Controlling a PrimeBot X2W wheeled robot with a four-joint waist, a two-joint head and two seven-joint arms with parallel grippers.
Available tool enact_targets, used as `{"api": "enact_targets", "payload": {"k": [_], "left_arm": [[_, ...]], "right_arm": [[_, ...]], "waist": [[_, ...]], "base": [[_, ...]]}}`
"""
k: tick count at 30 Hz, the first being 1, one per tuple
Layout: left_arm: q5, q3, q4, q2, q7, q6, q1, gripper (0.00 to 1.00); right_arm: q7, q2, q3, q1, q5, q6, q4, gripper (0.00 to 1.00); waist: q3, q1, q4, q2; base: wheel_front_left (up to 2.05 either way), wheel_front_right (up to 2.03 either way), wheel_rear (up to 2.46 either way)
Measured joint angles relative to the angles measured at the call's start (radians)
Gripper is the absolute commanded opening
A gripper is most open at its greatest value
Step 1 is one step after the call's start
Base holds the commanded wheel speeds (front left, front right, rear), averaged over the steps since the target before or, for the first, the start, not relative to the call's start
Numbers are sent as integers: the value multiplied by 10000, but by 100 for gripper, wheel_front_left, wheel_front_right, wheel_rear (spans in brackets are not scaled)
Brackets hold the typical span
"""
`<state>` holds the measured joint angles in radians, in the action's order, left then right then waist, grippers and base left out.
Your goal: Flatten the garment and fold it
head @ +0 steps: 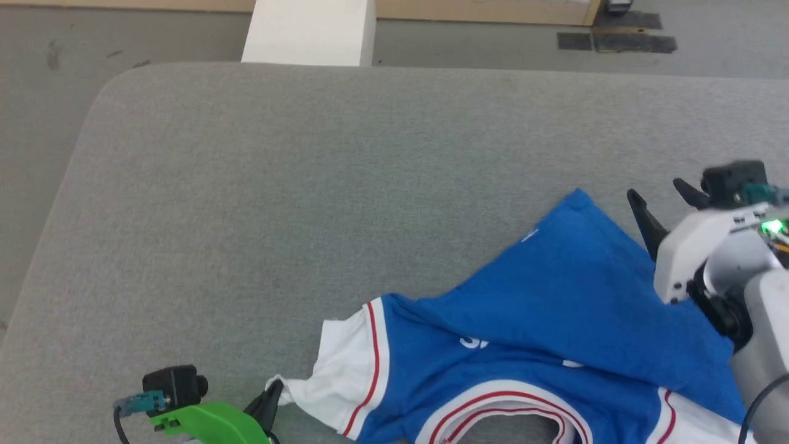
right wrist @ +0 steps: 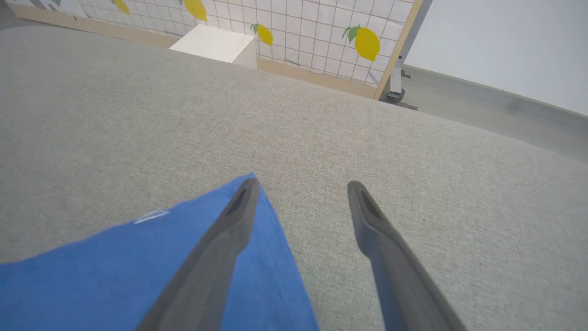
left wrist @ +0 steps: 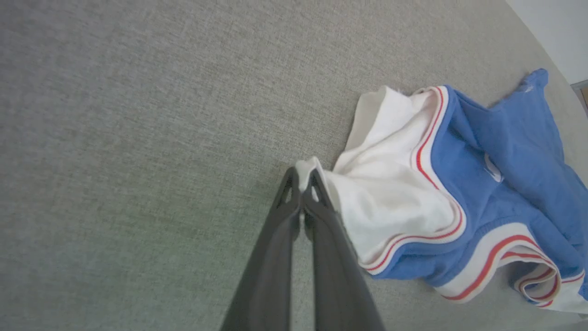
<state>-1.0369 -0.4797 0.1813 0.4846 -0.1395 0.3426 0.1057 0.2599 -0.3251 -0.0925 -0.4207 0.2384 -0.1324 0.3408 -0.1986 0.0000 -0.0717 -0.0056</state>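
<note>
The garment (head: 555, 308), a royal-blue jersey with white sleeves and red-striped white trim, lies crumpled on the grey table (head: 308, 185) at the lower right of the head view. Its blue body is folded over itself, hiding most of the white print. My left gripper (head: 274, 391) is shut on the tip of the white sleeve (left wrist: 390, 193); in the left wrist view the gripper (left wrist: 303, 177) pinches that white cloth. My right gripper (head: 662, 197) is open above the far blue corner (right wrist: 243, 184) of the garment (right wrist: 138, 271), and the right gripper (right wrist: 301, 191) holds nothing, one finger over the cloth.
The grey fabric-covered table stretches far and left of the garment, with a rounded far-left corner. Beyond it are a white block (head: 308, 31) and grey floor. A tiled panel with lemon prints (right wrist: 321, 27) stands behind the table.
</note>
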Motion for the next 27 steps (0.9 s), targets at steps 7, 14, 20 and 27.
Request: {"api": "enact_targets", "payload": {"k": [7, 14, 20, 27], "left_arm": [[77, -123, -81, -176, 4, -75, -374, 0], [81, -232, -268, -385, 38, -249, -616, 0], [81, -274, -466, -476, 105, -339, -665, 0], [73, -272, -608, -493, 186, -351, -650, 0]], "right_arm": [[1691, -656, -1415, -1517, 1034, 0, 1108, 100], [3448, -1035, -2174, -2279, 1668, 2, 1806, 100], [5206, -1384, -2619, -2734, 2000, 2, 1952, 28], [3526, -1239, -2311, -2176, 1812, 2, 1797, 0]], "waist": [[-527, 0, -513, 0], [-1023, 0, -1073, 0], [-1292, 0, -1496, 0], [-1053, 0, -1477, 0]], "base": [[0, 0, 0], [0, 0, 0], [0, 0, 0], [0, 0, 0]]}}
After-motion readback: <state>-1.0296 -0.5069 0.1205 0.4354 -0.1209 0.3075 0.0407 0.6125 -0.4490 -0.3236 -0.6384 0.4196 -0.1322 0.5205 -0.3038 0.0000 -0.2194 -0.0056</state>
